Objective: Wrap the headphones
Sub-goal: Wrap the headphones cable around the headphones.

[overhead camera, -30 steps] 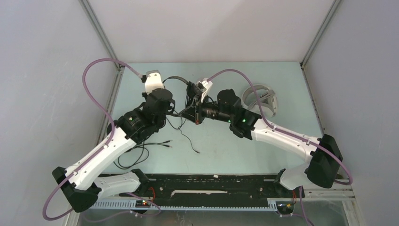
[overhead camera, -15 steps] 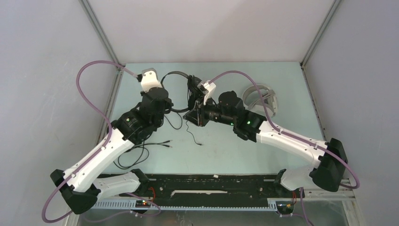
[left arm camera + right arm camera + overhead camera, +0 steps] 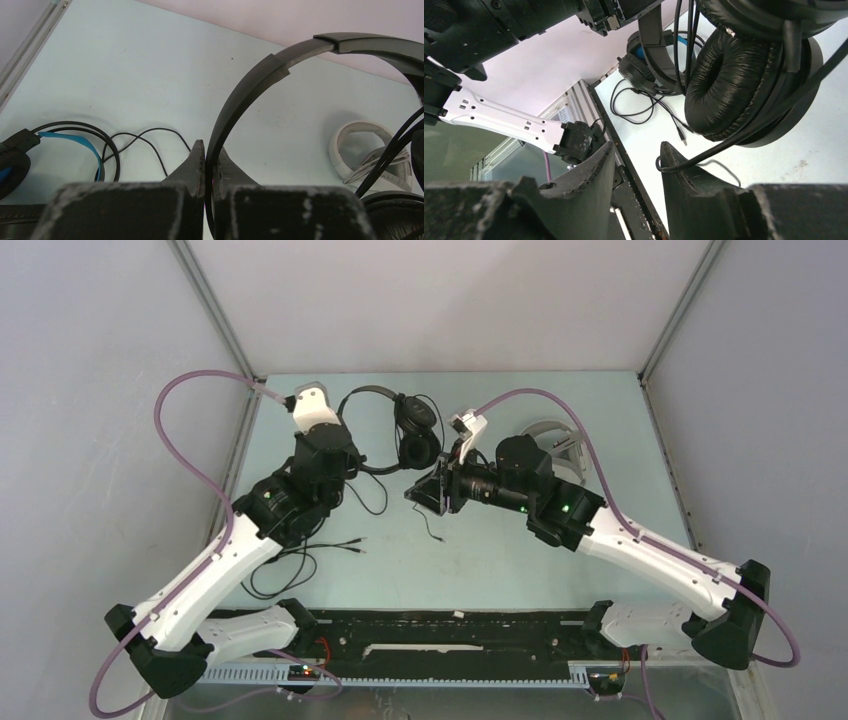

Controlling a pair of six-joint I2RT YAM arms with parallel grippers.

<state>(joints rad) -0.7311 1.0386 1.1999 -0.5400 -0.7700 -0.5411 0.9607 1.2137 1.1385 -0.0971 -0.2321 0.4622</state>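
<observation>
Three headsets: one white headset [image 3: 360,129] at right, one blue-lined black headset [image 3: 70,138], one plain black headset [image 3: 404,430], its headband clamped in left fingers [image 3: 192,165]; right fingers [image 3: 594,165] apart.

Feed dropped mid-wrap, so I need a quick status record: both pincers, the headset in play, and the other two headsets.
Left pincer: shut on the headband of the slim black headset
Right pincer: open, a black cable lying against one fingertip, not clamped
White headset: lying on the table, far right side
Blue-lined headset: lying on the table, left side
</observation>
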